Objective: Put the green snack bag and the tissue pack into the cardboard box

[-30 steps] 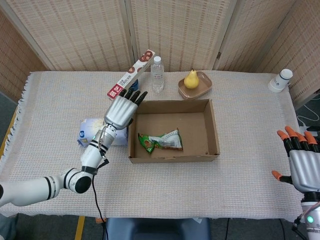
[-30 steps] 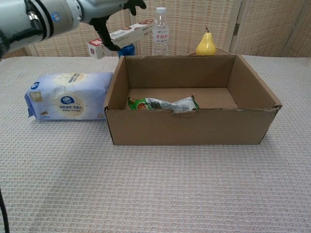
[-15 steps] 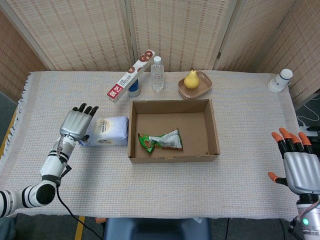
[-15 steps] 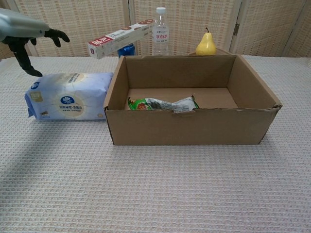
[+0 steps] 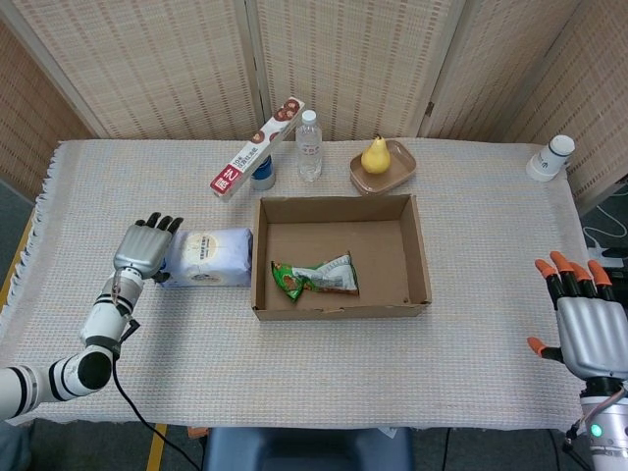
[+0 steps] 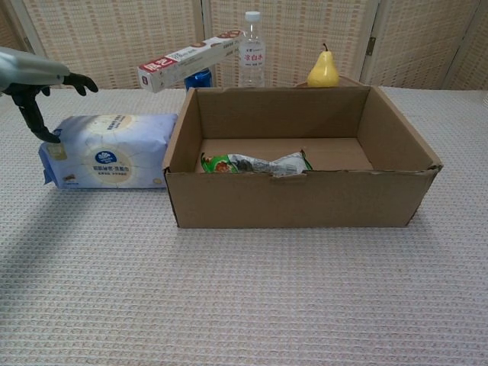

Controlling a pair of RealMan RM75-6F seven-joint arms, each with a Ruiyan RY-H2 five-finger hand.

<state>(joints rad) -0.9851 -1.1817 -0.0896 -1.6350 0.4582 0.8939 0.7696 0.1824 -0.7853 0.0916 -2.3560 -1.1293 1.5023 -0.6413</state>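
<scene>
The green snack bag (image 5: 316, 279) (image 6: 252, 163) lies on the floor of the cardboard box (image 5: 341, 312) (image 6: 305, 202). The pale blue tissue pack (image 5: 206, 258) (image 6: 107, 151) lies on the cloth just left of the box. My left hand (image 5: 144, 248) (image 6: 34, 82) hovers at the pack's left end with fingers spread and holds nothing; its thumb reaches down by the pack's left edge. My right hand (image 5: 587, 324) stays open at the table's right front edge, far from the box.
A long red and white carton (image 5: 257, 147) leans on a blue cup (image 5: 262, 175) behind the box. A water bottle (image 5: 309, 145), a pear (image 5: 375, 155) on a plate, and a white bottle (image 5: 550, 157) at far right stand along the back.
My left hand has swung from above the box's left wall to the tissue pack's left end and dropped lower. The snack bag, the pack and my right hand stay put.
</scene>
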